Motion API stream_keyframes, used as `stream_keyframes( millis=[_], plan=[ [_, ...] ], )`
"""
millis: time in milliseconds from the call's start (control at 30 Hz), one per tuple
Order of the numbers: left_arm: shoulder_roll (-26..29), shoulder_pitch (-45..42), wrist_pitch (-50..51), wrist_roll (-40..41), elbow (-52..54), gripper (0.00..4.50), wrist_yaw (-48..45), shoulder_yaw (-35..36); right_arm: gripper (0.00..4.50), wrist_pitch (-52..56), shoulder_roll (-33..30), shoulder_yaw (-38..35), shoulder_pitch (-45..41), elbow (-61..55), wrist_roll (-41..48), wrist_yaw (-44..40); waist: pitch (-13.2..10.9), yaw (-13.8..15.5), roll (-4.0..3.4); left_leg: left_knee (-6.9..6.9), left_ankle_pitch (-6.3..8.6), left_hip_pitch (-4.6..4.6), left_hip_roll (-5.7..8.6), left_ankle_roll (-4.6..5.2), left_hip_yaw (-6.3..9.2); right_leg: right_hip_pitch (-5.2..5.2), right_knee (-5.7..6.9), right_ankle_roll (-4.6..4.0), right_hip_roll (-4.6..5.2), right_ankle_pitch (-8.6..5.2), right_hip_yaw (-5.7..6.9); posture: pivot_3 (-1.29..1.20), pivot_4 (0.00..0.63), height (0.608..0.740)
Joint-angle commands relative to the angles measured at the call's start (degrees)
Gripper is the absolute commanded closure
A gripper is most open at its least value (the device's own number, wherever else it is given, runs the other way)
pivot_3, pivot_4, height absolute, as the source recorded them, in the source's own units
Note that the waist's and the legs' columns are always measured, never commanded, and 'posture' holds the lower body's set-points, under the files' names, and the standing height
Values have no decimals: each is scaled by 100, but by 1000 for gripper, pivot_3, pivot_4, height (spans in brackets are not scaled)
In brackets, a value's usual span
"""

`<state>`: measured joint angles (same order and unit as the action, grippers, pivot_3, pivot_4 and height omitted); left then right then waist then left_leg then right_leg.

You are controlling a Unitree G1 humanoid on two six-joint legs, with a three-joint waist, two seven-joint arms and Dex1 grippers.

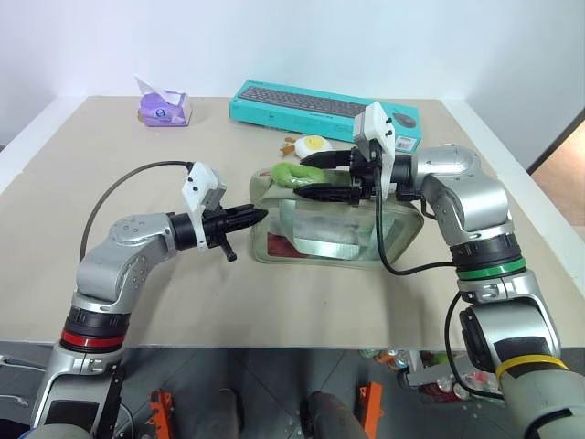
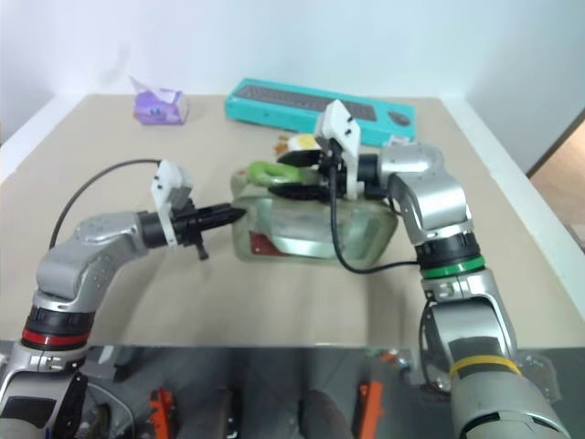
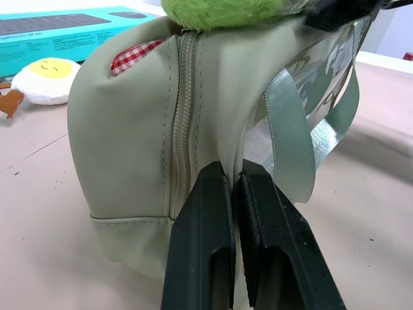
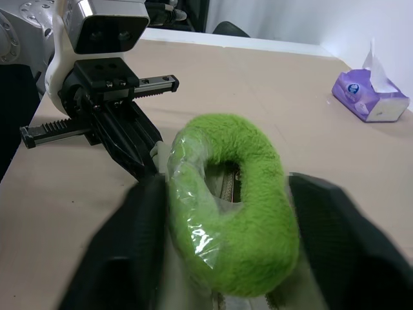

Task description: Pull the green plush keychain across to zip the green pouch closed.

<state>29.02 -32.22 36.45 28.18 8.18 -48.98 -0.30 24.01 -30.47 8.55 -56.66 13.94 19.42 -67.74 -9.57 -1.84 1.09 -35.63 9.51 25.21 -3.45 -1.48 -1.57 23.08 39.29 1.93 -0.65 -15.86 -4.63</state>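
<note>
I hold the pouch [image 1: 334, 229] end pinched in the left gripper [image 1: 259, 215], clamp the right gripper [image 4: 222, 213] fully on the keychain [image 4: 235, 194], whose jaws flank it without visibly pressing, then pull straight along the zipper.

Green plush keychain [image 4: 240, 203] between blurred gripper [image 4: 226, 248] fingers

text: none legible | keyboard box [image 1: 324, 110]: print too small | tissue pack [image 1: 164, 108]: label unreadable
</note>
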Motion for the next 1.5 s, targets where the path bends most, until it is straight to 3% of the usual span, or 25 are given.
stream_keyframes(
  millis=[33, 167, 200, 767, 1500],
  plan=[
    [-11, -122, 1, 36, 141, 4500, 19, -35, 2998, 101, 12, -184, -49, -157, 110, 26, 0, 0, 0, 0, 0, 0, 0, 0, 0, 0, 0, 0, 0, 0, 0, 0, 150, 740],
    [-28, -131, 12, 26, 147, 4500, 31, -51, 4306, 160, -2, -199, -55, -192, 155, 17, 0, 1, 0, 0, 0, 0, 0, 0, 0, 0, 0, 0, 0, 0, 1, 0, 150, 740],
    [-32, -133, 16, 25, 150, 4500, 33, -55, 4443, 173, -1, -208, -55, -198, 169, 16, 0, 1, 0, 0, 0, 0, 0, 0, 0, 0, 0, 0, 1, 0, 1, 0, 150, 740],
    [-143, -132, -15, -14, -37, 4500, 142, -2, 4443, 148, -10, -655, -214, -451, 449, 237, 0, 11, 0, 0, 0, 1, 2, 0, 1, -1, 0, 2, 2, -1, 1, 0, 150, 740],
    [-198, -231, 244, 33, -55, 4500, 489, 130, 4443, 383, -725, -1271, 169, -1123, 756, 570, 0, 19, 1, 0, 0, 1, 3, 0, 0, -2, 0, 2, 3, -1, -1, 0, 150, 740]
  ],
)
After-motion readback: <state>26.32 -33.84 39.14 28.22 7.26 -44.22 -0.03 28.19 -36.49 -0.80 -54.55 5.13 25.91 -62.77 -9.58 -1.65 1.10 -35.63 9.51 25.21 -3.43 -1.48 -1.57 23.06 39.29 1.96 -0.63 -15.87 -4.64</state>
